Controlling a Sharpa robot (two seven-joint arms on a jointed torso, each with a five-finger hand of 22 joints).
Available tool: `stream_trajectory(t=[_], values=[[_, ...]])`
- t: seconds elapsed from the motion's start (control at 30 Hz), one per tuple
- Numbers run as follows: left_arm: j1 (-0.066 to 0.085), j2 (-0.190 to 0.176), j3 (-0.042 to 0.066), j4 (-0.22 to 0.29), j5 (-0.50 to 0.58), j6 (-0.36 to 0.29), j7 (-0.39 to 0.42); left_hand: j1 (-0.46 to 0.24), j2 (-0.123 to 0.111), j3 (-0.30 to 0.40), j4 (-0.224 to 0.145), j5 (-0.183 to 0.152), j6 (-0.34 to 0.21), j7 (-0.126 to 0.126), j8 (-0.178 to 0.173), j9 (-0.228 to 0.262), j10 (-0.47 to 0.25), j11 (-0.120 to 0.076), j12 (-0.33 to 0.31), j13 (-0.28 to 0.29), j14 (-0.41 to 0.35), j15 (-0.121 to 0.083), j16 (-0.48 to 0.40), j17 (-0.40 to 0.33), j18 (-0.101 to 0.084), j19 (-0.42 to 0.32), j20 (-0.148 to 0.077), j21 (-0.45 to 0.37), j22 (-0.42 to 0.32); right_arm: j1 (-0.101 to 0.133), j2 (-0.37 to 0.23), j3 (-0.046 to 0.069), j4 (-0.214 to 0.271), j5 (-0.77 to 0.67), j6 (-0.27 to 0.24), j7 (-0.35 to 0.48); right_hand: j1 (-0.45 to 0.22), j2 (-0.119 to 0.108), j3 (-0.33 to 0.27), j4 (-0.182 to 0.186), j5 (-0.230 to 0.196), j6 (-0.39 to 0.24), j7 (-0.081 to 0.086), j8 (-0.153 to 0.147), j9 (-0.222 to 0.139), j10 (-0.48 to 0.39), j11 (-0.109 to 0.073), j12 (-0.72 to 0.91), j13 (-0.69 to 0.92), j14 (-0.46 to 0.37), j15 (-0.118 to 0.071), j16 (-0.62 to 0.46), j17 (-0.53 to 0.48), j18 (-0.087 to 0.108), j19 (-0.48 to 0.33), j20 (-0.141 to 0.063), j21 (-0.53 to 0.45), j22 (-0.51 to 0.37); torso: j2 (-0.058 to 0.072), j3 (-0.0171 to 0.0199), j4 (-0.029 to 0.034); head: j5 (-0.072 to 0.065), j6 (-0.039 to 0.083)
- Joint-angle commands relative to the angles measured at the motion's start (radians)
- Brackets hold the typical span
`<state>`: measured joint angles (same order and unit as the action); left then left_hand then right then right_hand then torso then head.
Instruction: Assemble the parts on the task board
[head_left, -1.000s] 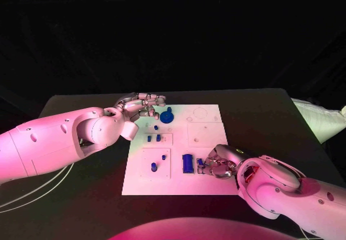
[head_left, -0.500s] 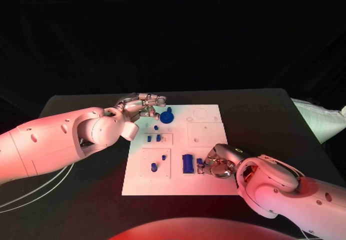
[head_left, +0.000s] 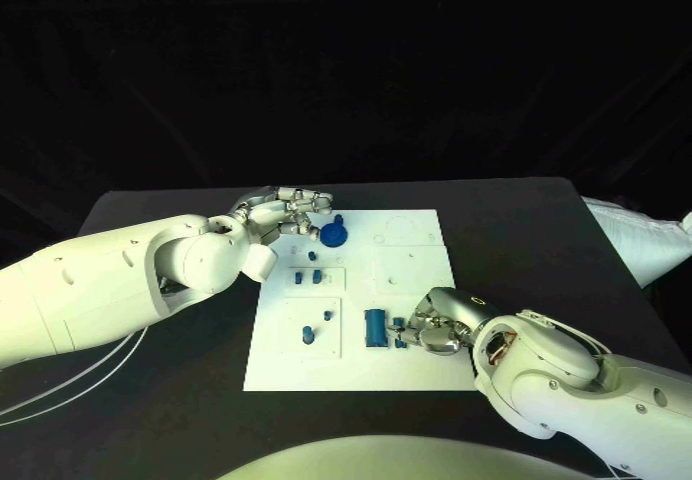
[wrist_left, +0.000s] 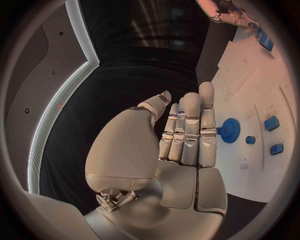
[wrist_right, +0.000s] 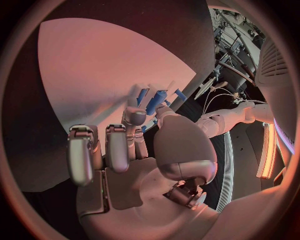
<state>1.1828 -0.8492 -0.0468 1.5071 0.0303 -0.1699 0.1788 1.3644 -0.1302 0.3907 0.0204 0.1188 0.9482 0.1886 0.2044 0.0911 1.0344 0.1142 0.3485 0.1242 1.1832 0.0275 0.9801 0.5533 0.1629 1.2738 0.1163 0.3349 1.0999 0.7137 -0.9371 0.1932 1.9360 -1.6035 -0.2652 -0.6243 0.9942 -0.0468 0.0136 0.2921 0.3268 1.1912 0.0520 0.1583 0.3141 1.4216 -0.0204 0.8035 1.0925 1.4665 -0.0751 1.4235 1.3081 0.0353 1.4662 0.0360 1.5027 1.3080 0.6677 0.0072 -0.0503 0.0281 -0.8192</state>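
The white task board (head_left: 411, 270) lies mid-table. A blue gear (head_left: 333, 235) stands near its far left corner. My left hand (head_left: 283, 212) hovers just left of the gear, fingers straight and holding nothing; the gear (wrist_left: 230, 131) sits by its fingertips. A long blue block (head_left: 375, 327) stands near the board's front. My right hand (head_left: 433, 326) is right of it, a fingertip lying across a small blue part (head_left: 400, 341) with the other fingers curled in. Past those fingers the block (wrist_right: 155, 102) shows.
Several small blue parts (head_left: 307, 275) sit in recesses on the board's left half, and two more (head_left: 307, 333) lie in the front left plate. A pale bag (head_left: 642, 240) lies off the table's right edge. Black table (head_left: 519, 230) surrounds the board.
My right hand's fingertip at the small blue part now sits a little farther from the board's front edge. My left hand and the gear have not moved.
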Motion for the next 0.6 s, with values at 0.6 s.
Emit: stream_trajectory(t=[0.6], values=[[0.0, -0.001, 0.0, 0.0, -0.006, 0.022, 0.003, 0.002, 0.005, -0.006, -0.003, 0.005, -0.008, 0.001, 0.005, -0.001, -0.007, -0.001, 0.005, -0.001, -0.008, -0.001, 0.005, -0.001, 0.018, 0.0, 0.007, -0.006, -0.001, -0.001, -0.021, 0.0, 0.002, -0.023, -0.127, 0.027, 0.295, -0.015, 0.001, -0.127, -0.14, -0.024, 0.011, -0.03, -0.004, -0.033, 0.006, -0.099, -0.045, 0.058, -0.003, -0.032, 0.023, -0.005, 0.024, -0.001, -0.014, 0.17, 0.0, -0.0003, 0.0017, -0.003, 0.006]])
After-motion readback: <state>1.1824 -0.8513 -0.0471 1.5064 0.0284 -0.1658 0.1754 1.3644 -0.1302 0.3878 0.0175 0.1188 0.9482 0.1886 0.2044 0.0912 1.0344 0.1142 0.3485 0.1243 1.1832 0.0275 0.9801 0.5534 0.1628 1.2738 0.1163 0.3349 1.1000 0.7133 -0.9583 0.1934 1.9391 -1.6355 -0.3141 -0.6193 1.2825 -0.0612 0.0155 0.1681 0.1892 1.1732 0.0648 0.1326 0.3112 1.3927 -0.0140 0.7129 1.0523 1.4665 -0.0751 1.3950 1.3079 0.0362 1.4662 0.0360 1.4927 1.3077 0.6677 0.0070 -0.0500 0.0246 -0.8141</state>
